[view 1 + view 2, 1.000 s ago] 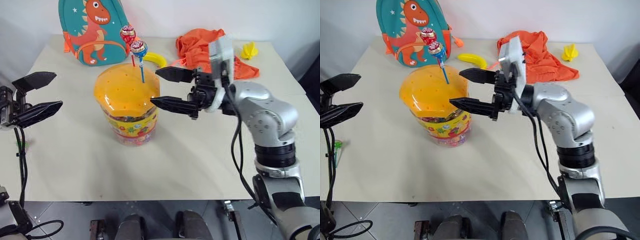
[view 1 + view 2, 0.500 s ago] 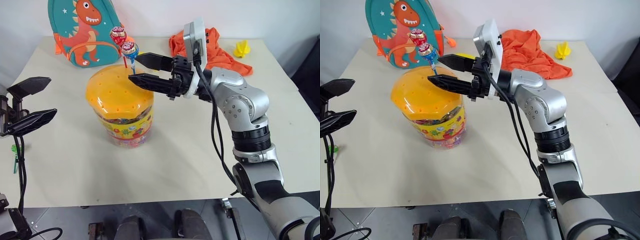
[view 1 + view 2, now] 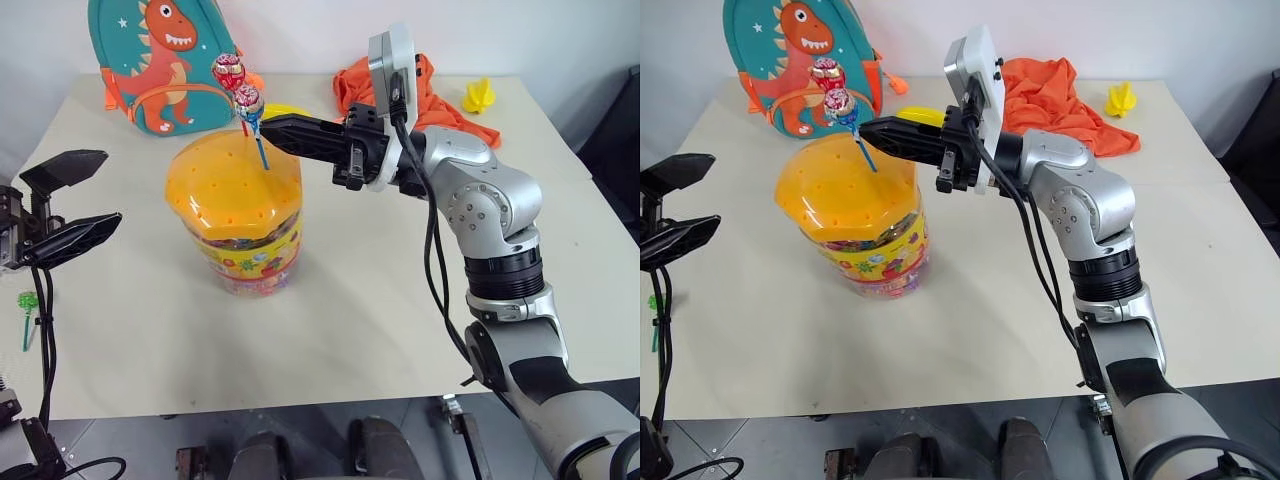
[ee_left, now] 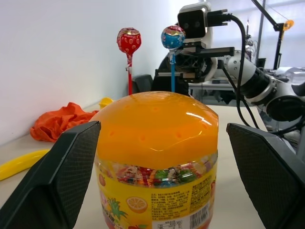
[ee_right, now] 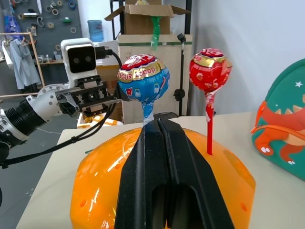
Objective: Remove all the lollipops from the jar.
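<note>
Orange domed lid caps the clear jar, which stands upright on the worktop at centre. Two lollipops stand in lid holes: the blue lollipop and, at its 11 o'clock, the red lollipop. The right gripper reaches in level from 3 o'clock, fingers pressed together, beside the blue lollipop's stick just under the candy. The left gripper hovers at the jar's 9 o'clock, well apart from it, fingers spread wide, holding nothing. The green lollipop lies on the worktop below the left gripper. A teal dinosaur backpack stands at 11 o'clock; an orange cloth lies at 2 o'clock.
</note>
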`<act>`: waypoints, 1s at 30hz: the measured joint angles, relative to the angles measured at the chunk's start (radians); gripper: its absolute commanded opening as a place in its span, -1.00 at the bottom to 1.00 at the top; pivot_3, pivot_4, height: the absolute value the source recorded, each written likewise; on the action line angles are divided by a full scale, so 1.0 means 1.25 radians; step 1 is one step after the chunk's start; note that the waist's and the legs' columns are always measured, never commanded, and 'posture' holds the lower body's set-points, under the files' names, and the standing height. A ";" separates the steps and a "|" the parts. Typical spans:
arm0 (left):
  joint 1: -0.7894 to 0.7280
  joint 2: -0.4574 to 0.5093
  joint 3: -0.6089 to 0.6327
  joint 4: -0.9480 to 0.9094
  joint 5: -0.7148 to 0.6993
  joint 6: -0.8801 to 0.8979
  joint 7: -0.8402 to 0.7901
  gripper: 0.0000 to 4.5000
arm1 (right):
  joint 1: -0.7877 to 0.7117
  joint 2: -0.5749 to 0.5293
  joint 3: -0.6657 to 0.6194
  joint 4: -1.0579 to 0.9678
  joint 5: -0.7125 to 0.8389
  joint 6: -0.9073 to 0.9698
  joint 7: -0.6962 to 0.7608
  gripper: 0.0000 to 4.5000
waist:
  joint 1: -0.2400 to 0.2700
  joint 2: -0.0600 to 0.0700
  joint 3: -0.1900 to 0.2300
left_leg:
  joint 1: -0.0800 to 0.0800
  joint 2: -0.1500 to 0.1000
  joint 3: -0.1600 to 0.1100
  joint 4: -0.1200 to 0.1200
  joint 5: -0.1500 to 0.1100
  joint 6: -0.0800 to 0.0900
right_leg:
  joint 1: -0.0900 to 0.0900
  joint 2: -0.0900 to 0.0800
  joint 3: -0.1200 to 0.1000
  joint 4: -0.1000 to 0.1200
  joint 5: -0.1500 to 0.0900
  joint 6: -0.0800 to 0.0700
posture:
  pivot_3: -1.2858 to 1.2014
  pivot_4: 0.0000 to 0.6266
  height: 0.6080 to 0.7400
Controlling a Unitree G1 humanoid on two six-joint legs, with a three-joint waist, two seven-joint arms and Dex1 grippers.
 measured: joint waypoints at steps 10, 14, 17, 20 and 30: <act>0.000 -0.001 0.000 -0.013 -0.002 -0.005 0.023 1.00 | 0.005 -0.062 0.000 -0.040 -0.017 -0.002 0.046 -0.01 | 0.002 0.000 0.000 | 0.000 -0.001 -0.001 0.000 0.000 0.000 | 0.001 0.000 0.000 0.000 0.000 0.000 | 0.03 -0.52 1.00; 0.000 -0.001 0.000 -0.018 -0.003 -0.006 0.030 1.00 | 0.005 -0.069 0.001 -0.043 -0.017 0.015 0.055 -0.01 | 0.001 0.000 0.000 | 0.000 0.000 -0.001 0.000 0.000 0.000 | 0.001 0.000 0.000 0.000 0.000 0.000 | 0.03 -0.52 1.00; 0.000 -0.001 -0.001 -0.023 -0.003 -0.006 0.033 1.00 | 0.004 -0.060 0.004 -0.043 -0.020 0.018 0.054 -0.01 | 0.001 0.000 0.000 | 0.000 0.000 -0.001 0.000 0.000 0.000 | 0.001 0.000 0.000 0.000 0.000 0.000 | 0.03 -0.52 1.00; 0.000 -0.001 -0.001 -0.030 -0.006 -0.006 0.035 1.00 | 0.004 -0.035 0.027 -0.029 -0.032 0.017 0.052 -0.01 | 0.001 0.000 0.000 | 0.000 0.000 -0.001 0.000 0.000 0.000 | 0.001 0.000 0.000 0.000 0.000 0.000 | 0.03 -0.52 1.00; 0.045 -0.002 0.015 -0.066 -0.026 0.001 0.049 1.00 | -0.036 0.015 0.032 0.020 -0.053 0.014 0.047 -0.87 | 0.000 0.000 0.000 | 0.000 -0.001 -0.002 0.000 0.000 0.000 | 0.001 0.000 0.000 0.000 0.000 0.000 | 0.03 -0.52 1.00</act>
